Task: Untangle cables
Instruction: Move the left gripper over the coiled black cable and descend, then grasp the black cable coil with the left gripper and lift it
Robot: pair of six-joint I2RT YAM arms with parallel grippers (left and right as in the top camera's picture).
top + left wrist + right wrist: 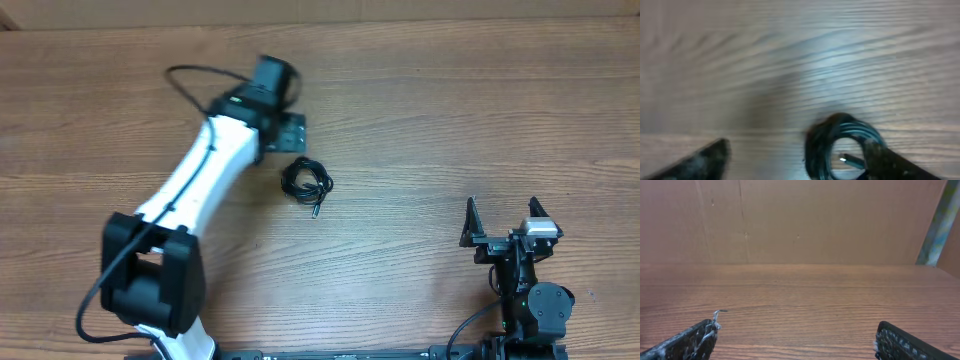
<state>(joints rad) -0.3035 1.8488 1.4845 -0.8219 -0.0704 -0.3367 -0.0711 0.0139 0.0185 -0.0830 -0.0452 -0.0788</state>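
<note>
l arm out; l hand [796,146], r hand [796,329] spread wide

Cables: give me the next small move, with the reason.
Probably ease the left gripper, jaws open and empty, over the plug tip and close there: the cables lie in one tight coil beside it, and the right gripper sits far off.

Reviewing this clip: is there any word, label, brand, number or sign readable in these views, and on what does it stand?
No text can be read in any view.
On the coil of thin black cable: no print visible.
On the brown wood-grain table: no markings.
On the small pale block atop the right gripper: too small to show any text.
Left wrist view: blurred, nothing legible.
</note>
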